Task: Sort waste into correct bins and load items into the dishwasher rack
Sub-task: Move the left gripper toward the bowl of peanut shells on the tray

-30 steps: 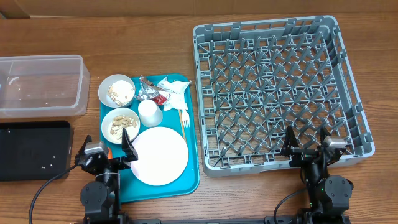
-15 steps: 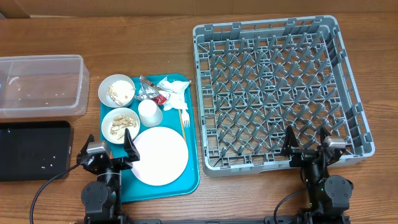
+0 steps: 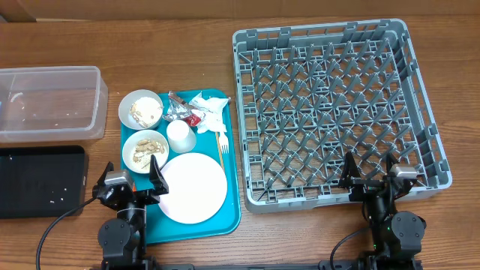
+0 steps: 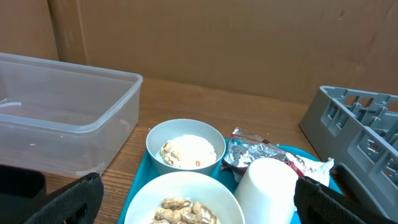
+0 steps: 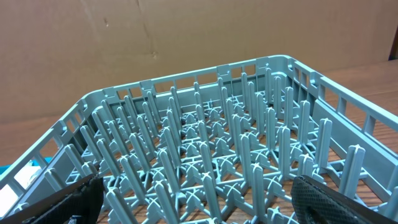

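A teal tray (image 3: 231,196) holds a round white plate (image 3: 193,188), a bowl of peanuts (image 3: 145,149), a bowl of pale scraps (image 3: 140,109), a white cup (image 3: 181,136), foil wrappers (image 3: 178,109), a crumpled napkin (image 3: 210,106) and a white fork (image 3: 223,142). My left gripper (image 3: 126,180) is open and empty at the tray's near left edge, over the plate's rim. In the left wrist view its fingers (image 4: 198,205) frame the peanut bowl (image 4: 185,202) and cup (image 4: 267,186). My right gripper (image 3: 371,171) is open and empty over the near edge of the grey dishwasher rack (image 3: 420,90).
A clear plastic tub (image 3: 49,103) stands at far left with a few crumbs inside; it also shows in the left wrist view (image 4: 62,118). A black tray (image 3: 37,180) lies in front of it. The rack's upright pegs (image 5: 261,149) fill the right wrist view.
My left gripper has barely moved over the tray's near edge. The right arm has not moved.
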Available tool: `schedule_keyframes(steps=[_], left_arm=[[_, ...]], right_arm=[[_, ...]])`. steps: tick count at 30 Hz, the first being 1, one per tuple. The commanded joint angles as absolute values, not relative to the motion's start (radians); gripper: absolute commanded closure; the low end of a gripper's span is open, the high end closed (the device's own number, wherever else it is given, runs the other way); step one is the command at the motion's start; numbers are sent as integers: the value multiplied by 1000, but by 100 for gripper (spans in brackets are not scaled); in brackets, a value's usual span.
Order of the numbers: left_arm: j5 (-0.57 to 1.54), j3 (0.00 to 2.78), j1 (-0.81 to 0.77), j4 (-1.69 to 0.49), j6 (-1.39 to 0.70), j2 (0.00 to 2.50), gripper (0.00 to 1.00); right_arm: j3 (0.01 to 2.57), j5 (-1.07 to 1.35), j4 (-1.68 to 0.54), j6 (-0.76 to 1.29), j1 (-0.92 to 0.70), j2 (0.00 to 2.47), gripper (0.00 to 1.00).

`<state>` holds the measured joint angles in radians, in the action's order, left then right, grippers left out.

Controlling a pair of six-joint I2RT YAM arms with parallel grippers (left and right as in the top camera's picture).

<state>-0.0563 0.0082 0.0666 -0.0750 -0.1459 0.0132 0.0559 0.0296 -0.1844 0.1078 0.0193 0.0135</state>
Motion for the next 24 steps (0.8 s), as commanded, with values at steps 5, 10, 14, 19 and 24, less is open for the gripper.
schedule_keyframes(steps=[5, 10, 14, 19, 24], left_arm=[[-52, 5, 63, -73, -126, 6, 0], [-52, 5, 63, -73, -126, 6, 0], [-52, 5, 63, -73, -127, 6, 0], [-27, 5, 62, -68, -167, 6, 0], [238, 6, 57, -55, -490, 6, 0]], right_arm=[[51, 30, -180, 104, 23, 3, 0], [51, 30, -180, 104, 23, 3, 0], [51, 30, -180, 104, 23, 3, 0], [51, 30, -180, 104, 23, 3, 0], [51, 30, -180, 104, 23, 3, 0]])
